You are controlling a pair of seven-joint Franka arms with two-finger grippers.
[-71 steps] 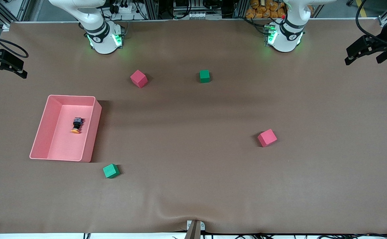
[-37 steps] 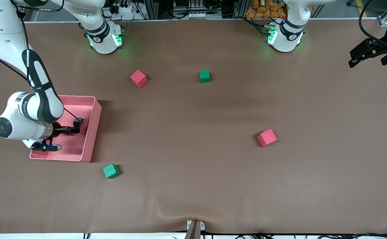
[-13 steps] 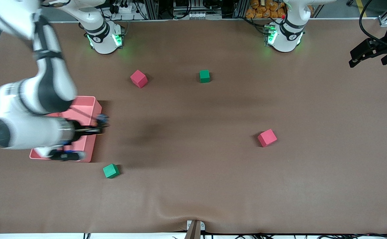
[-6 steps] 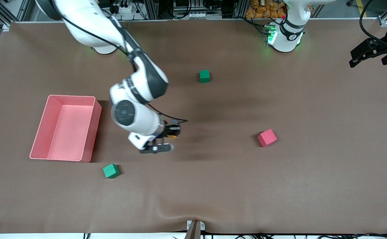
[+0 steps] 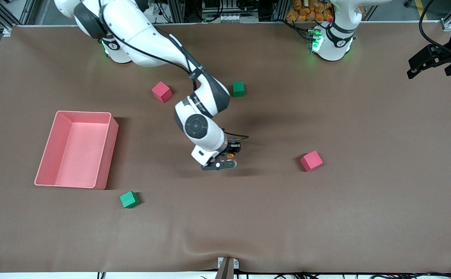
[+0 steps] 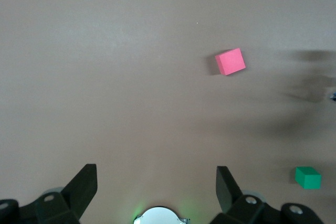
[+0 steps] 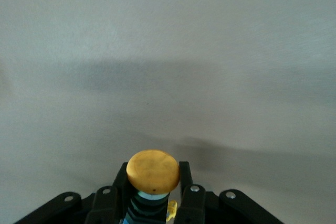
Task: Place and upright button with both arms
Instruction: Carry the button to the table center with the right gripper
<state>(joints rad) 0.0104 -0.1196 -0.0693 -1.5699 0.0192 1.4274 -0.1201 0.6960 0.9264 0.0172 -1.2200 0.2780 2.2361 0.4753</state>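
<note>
The button (image 7: 153,171) has a round orange cap on a dark body. My right gripper (image 5: 233,152) is shut on its body over the middle of the brown table, the cap pointing out sideways. In the front view only a small orange spot of the button (image 5: 230,155) shows at the black fingers. The right arm reaches out from its base over the table's middle. My left gripper (image 5: 428,62) hangs open and empty over the left arm's end of the table, where that arm waits; its wrist view shows its two fingers (image 6: 79,187) wide apart.
An empty pink bin (image 5: 105,155) stands toward the right arm's end. A red cube (image 5: 311,161) lies beside the held button toward the left arm's end. Another red cube (image 5: 161,92) and a green cube (image 5: 238,88) lie nearer the bases. A second green cube (image 5: 129,199) lies nearer the camera.
My right gripper has carried the button out of the pink bin and across to the middle of the table. The left arm has stayed where it was.
</note>
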